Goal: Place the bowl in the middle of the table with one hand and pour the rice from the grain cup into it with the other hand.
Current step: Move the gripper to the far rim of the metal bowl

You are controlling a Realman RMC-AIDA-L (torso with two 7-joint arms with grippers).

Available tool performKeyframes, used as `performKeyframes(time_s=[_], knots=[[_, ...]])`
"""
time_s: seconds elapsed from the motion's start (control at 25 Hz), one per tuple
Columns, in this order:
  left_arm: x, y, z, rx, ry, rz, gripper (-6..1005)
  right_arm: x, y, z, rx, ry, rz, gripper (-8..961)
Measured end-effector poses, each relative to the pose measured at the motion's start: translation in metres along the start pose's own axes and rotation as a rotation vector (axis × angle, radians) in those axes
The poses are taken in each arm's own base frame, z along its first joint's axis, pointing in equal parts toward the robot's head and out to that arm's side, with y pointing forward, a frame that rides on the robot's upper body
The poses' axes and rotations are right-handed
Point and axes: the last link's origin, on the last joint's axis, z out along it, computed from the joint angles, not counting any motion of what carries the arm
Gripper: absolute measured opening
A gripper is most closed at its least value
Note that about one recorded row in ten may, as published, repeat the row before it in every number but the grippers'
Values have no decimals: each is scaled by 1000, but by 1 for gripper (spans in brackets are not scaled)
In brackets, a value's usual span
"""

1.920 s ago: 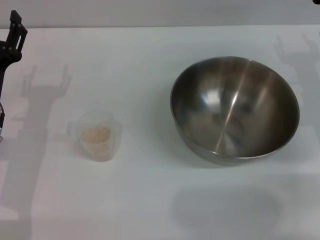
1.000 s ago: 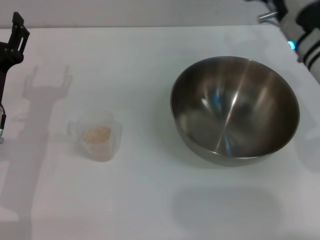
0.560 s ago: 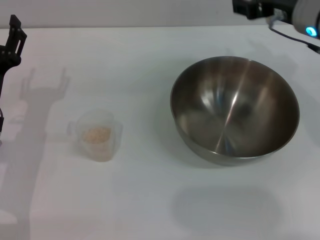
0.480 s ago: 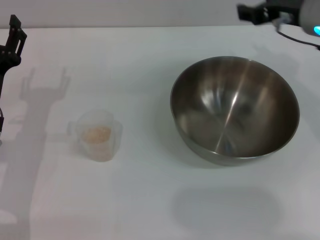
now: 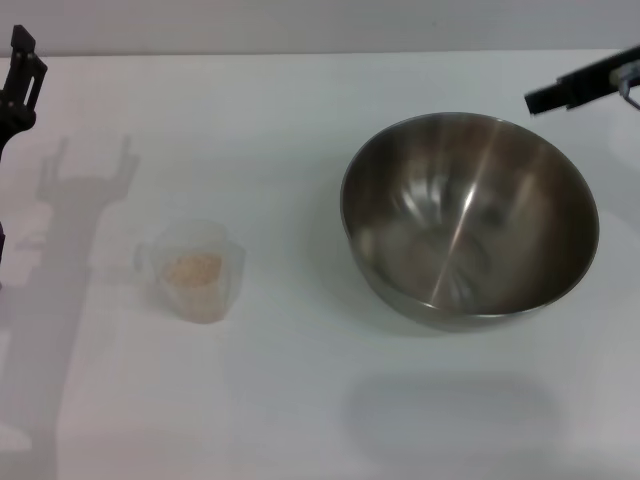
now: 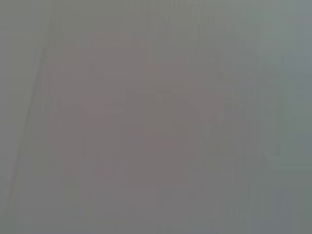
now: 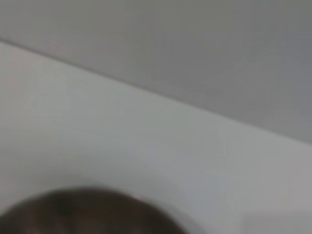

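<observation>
The steel bowl (image 5: 470, 215) stands empty on the right part of the white table (image 5: 300, 400). The clear grain cup (image 5: 195, 270) stands at the left with rice (image 5: 192, 270) in its bottom. My left gripper (image 5: 20, 75) hangs at the far left edge, well behind and left of the cup; its shadow on the table shows two fingers spread apart. My right gripper (image 5: 575, 88) reaches in from the upper right, just behind the bowl's far right rim, with only one black bar showing. The right wrist view shows the bowl's dark rim (image 7: 83, 214). The left wrist view is plain grey.
The table's far edge meets a grey wall (image 5: 300, 25). Bare white tabletop lies between the cup and the bowl (image 5: 290, 200) and in front of both.
My right arm has come into view at the upper right and moved down toward the bowl's far right rim. My left gripper has barely moved. Bowl and cup have not moved.
</observation>
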Motion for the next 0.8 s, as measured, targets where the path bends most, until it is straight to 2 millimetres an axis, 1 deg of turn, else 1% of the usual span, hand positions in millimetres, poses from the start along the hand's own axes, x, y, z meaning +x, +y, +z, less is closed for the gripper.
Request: performKeyframes(time_s=[0.04, 0.08, 0.24, 0.48, 0.6, 0.64, 0.8], knots=[[0, -1, -1, 2, 2, -24, 813, 3, -1, 5, -10, 39, 6, 687], [0, -1, -1, 2, 2, -24, 813, 3, -1, 5, -10, 39, 6, 687], [2, -3, -2, 2, 15, -30, 813, 10, -3, 17, -31, 103, 12, 686], [4, -3, -3, 2, 28, -33, 813, 17, -3, 24, -42, 143, 17, 686], [4, -2, -3, 0, 31, -33, 813, 23, -4, 31, -50, 167, 22, 687], [4, -2, -3, 0, 32, -33, 813, 27, -4, 35, -56, 182, 25, 687], [5, -2, -3, -1, 33, -33, 814, 30, -4, 41, -58, 192, 28, 686]])
